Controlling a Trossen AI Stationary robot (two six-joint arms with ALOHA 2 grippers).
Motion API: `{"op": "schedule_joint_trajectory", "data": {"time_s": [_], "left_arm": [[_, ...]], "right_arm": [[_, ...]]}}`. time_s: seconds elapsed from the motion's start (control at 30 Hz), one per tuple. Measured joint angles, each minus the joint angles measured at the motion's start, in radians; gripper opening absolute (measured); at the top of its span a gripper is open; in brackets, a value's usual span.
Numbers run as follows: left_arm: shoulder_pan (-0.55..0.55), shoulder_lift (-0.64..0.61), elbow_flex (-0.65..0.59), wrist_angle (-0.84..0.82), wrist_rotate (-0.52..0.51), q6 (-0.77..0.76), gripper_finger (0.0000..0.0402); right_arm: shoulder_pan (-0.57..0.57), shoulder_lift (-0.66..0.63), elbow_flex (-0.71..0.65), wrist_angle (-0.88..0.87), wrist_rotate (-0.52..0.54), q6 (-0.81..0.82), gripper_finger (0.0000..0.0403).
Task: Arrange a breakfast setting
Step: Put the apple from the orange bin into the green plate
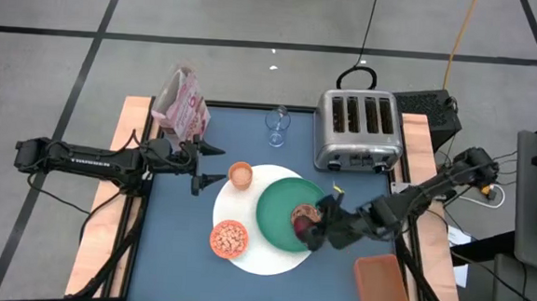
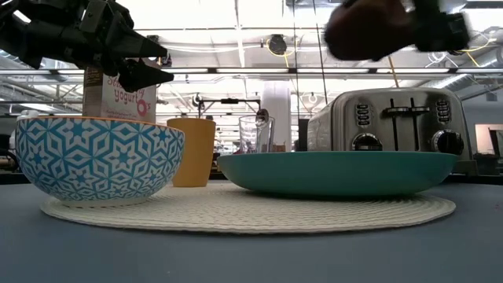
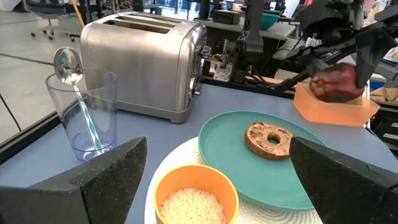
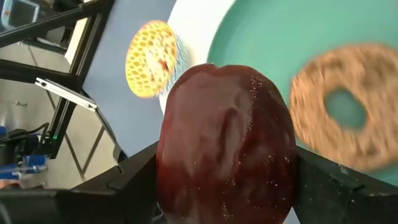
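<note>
My right gripper is shut on the dark red fruit and holds it above the near right part of the green plate. The brown bagel lies on that plate. The plate sits on the white round disc, together with the orange cup and the small bowl. The clear glass stands behind them, and the metal spoon stands in it. My left gripper waits open at the left, next to the cup. My right gripper pinches the dark red fruit between its two fingers, one on each of two opposite sides. The fingers come from the table's right side, slanting down. The fruit is lifted clear, well above the plate.
A silver toaster stands at the back right. A yogurt carton stands at the back left. An orange tray lies on the table's near right corner.
</note>
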Motion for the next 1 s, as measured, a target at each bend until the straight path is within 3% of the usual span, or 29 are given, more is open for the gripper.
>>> {"op": "schedule_joint_trajectory", "data": {"time_s": [0.5, 1.0], "left_arm": [[-0.001, 0.000, 0.000, 0.005, 0.000, 0.000, 0.0397], [0.000, 0.000, 0.000, 0.006, 0.000, -0.005, 0.0397]], "right_arm": [[-0.277, 0.163, 0.000, 0.259, -0.203, -0.458, 0.0281], [-0.359, 0.334, 0.000, 0.296, -0.224, -0.507, 0.0281]]}}
